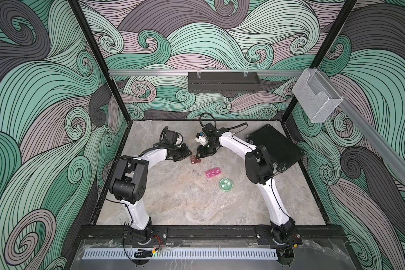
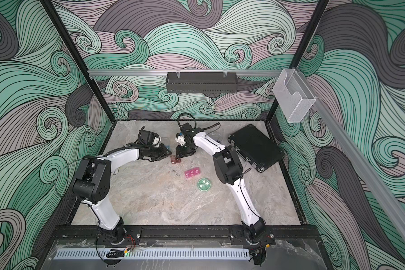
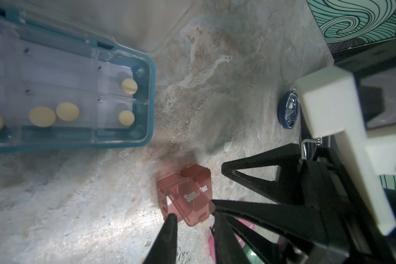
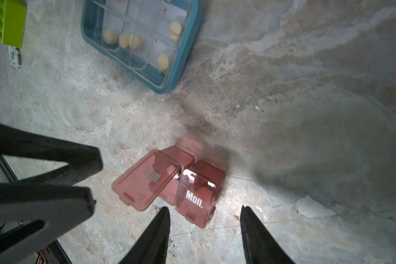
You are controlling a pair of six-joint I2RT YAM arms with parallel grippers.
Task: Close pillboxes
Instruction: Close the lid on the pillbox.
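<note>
The brown two-cell pillbox (image 1: 195, 160) (image 4: 188, 182) lies mid-table with both lids raised; the "Sun" lid swings out wider than the "Mon." lid. My right gripper (image 4: 206, 211) is open, its fingertips either side of the "Mon." lid's edge and not touching it. My left gripper (image 3: 193, 213) stands narrowly open beside the "Sun" lid and holds nothing. The pale blue rectangular pillbox (image 3: 78, 91) lies open behind, with yellowish pills inside. The pink three-cell pillbox (image 1: 213, 173) and the round green one (image 1: 226, 184) lie nearer the front. The round dark blue one (image 3: 288, 112) is behind my right arm.
A large black flat case (image 1: 276, 147) lies at the back right. A lime green studded brick (image 4: 8, 22) sits by the pale blue box near the back. Patterned walls enclose the marble table (image 1: 197, 205).
</note>
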